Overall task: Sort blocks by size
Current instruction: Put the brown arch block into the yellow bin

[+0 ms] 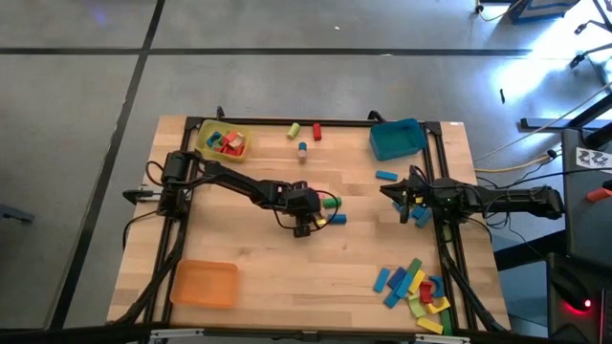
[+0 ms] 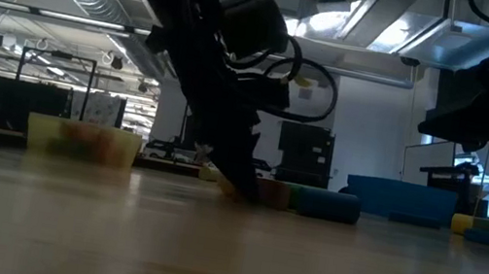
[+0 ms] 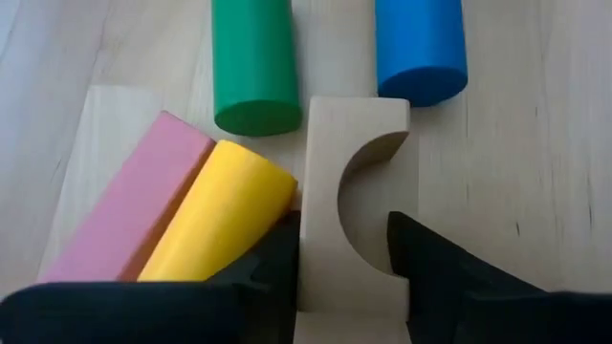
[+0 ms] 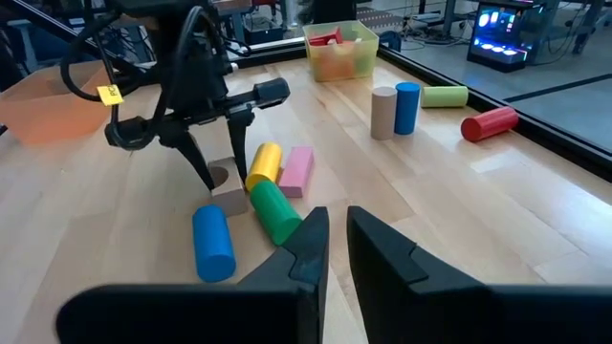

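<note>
My left gripper is at the middle of the table, slanting down onto a bare wooden arch block and closed on it. Beside the arch lie a yellow cylinder, a pink bar, a green cylinder and a blue cylinder, all flat on the wood. My right gripper waits at the table's right side, slightly open and holding nothing. My left gripper pinches the wooden arch between its two fingers at one end. One finger is on the plain long side, the other on the notched side just past the cut-out. The fingers come slanting down from above. The arch lies flat on the table.
A yellow tray with blocks stands far left, a blue tray far right, an orange tray near left. Loose cylinders lie at the far edge. A pile of blocks is near right, and blue blocks are by my right gripper.
</note>
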